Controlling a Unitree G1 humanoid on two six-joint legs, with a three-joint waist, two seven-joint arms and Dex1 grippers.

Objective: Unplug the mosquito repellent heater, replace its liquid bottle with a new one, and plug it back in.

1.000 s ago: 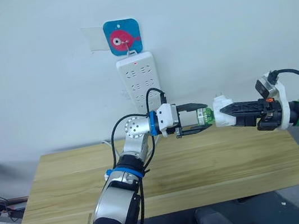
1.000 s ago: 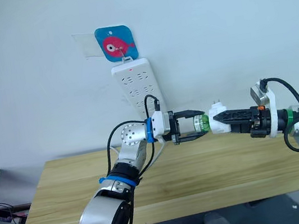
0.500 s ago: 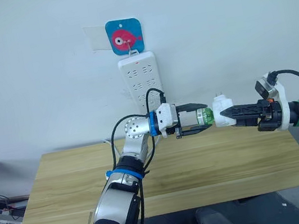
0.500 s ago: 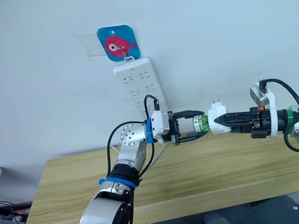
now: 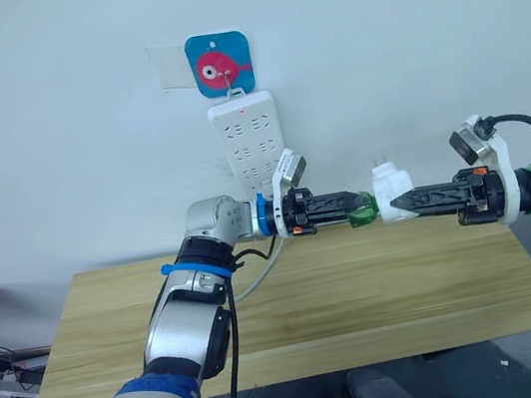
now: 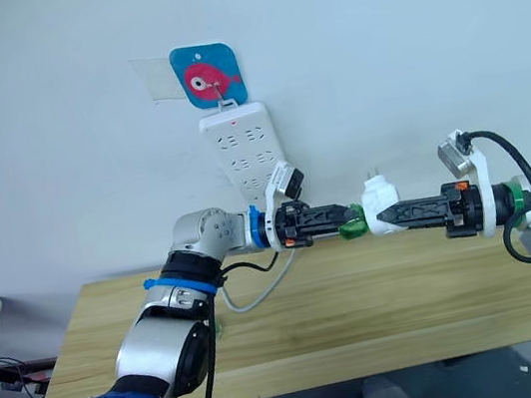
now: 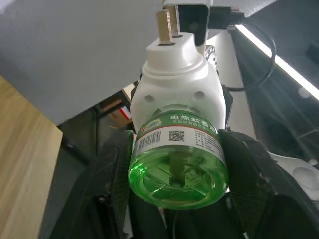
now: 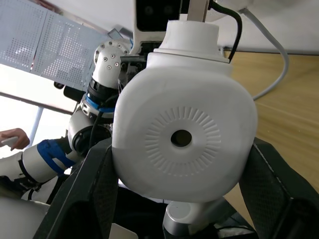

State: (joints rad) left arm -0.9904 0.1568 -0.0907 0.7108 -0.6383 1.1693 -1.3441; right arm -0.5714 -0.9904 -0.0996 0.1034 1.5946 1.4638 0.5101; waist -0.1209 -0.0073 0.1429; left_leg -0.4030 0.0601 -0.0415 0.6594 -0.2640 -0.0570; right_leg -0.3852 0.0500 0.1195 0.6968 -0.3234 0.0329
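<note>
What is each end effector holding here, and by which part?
The left end effector grips the green liquid bottle by its round body; the right end effector clamps the white mosquito repellent heater by its sides.

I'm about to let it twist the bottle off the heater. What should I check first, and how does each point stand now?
1. Heater unplugged from the power strip: ok, prongs point up in free air.
2. Right end effector clamped on the heater: ok, a finger on each side.
3. Left end effector clamped on the green bottle: ok.
4. Bottle and heater in line: ok, both arms level over the table.
5. Bottle already loosened: cannot tell, its neck sits inside the heater.
</note>
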